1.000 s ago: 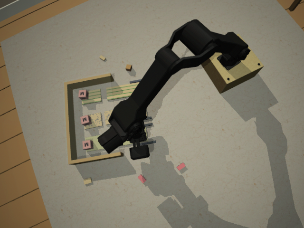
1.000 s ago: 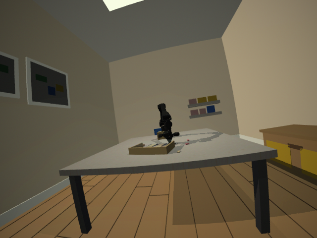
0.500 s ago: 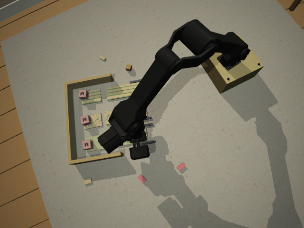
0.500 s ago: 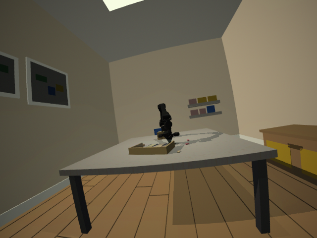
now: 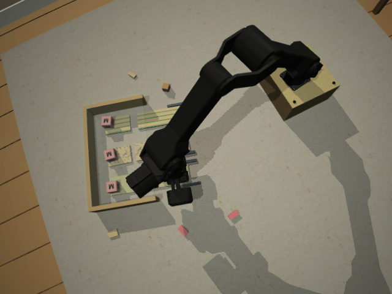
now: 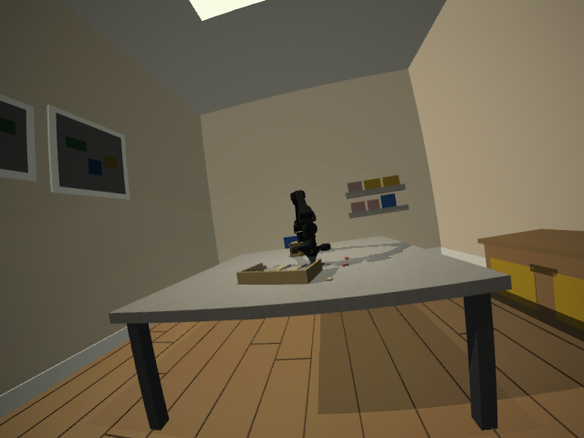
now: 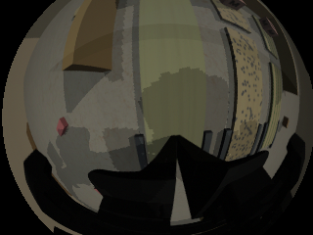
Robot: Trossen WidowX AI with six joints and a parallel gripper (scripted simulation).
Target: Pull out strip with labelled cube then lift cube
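A plain green strip (image 5: 122, 184) (image 7: 171, 54) shows no gap where visible; the arm hides part of it. A pink cube marked M (image 5: 112, 186) sits on its far end. The speckled strip (image 5: 124, 154) (image 7: 248, 93) and the striped strip (image 5: 122, 124) each show a gap. Their far pieces bear a middle M cube (image 5: 109, 154) and another M cube (image 5: 106, 120). My gripper (image 7: 175, 139) is shut and empty, its tips above the near part of the green strip. In the top view the arm hides the fingertips.
A wooden three-sided wall (image 5: 87, 158) (image 6: 271, 276) (image 7: 88, 41) encloses the far ends. Short dark guides (image 5: 192, 184) (image 7: 140, 147) flank the near ends. A red wedge (image 5: 182, 230), a red block (image 5: 234, 214), a tan block (image 5: 113, 233) and a brown cube (image 5: 165, 87) lie outside.
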